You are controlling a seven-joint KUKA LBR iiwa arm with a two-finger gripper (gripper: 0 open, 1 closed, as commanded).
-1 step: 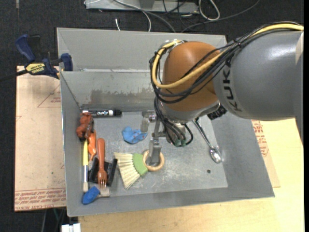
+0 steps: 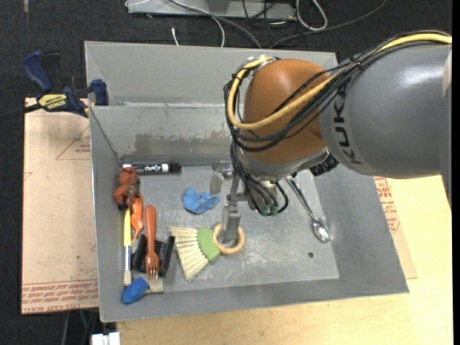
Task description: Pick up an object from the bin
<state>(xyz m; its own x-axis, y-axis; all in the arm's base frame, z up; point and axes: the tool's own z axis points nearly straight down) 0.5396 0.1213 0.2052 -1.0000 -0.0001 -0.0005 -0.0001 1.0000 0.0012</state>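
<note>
My gripper point(image 2: 231, 227) hangs low near the middle of the bin floor, under the arm's orange cover. Its lower end stands in or on a small tan wooden ring point(image 2: 231, 248). A little brush with a green handle point(image 2: 208, 246) and pale bristles lies against the ring's left side. A crumpled blue piece point(image 2: 197, 201) rests just up and left of the gripper. To the right of the gripper lies a metal spoon point(image 2: 315, 220).
Along the bin's left wall lie a black marker point(image 2: 152, 168), a brown-orange toy point(image 2: 126, 187), an orange fork point(image 2: 151, 237), a yellow stick point(image 2: 127, 246), a black piece point(image 2: 164, 256) and a blue lump point(image 2: 134, 291). The arm covers the bin's upper right.
</note>
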